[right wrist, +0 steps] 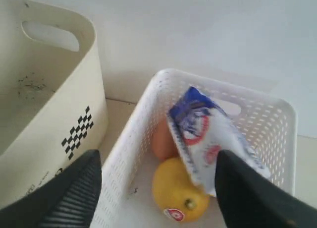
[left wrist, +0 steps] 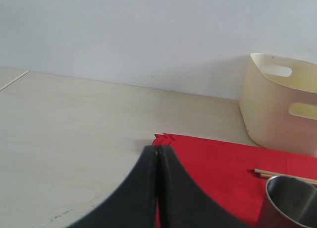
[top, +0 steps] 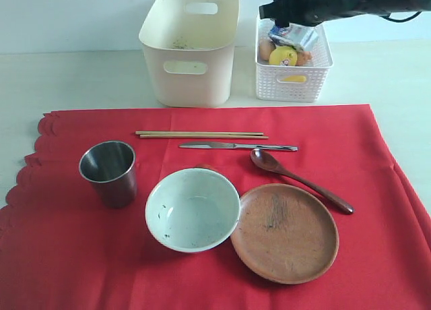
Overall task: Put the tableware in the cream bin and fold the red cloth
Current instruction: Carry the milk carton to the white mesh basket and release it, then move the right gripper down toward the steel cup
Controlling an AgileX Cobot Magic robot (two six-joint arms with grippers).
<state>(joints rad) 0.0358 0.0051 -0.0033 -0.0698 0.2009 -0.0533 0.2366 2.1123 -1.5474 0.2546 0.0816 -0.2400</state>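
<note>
On the red cloth lie the wooden chopsticks, slim knife, dark spoon, brown plate, speckled bowl and steel cup. The cream bin stands behind the cloth with no tableware showing inside. My right gripper hangs open over the white lattice basket, its fingers wide apart and nothing held between them. My left gripper is shut and empty, high over the table by the red cloth's corner, left of the cup. It is out of the exterior view.
The white lattice basket right of the bin holds a lemon, an egg and a blue-and-white packet leaning close to one right finger. Bare pale table lies left of the cloth, with a wall behind.
</note>
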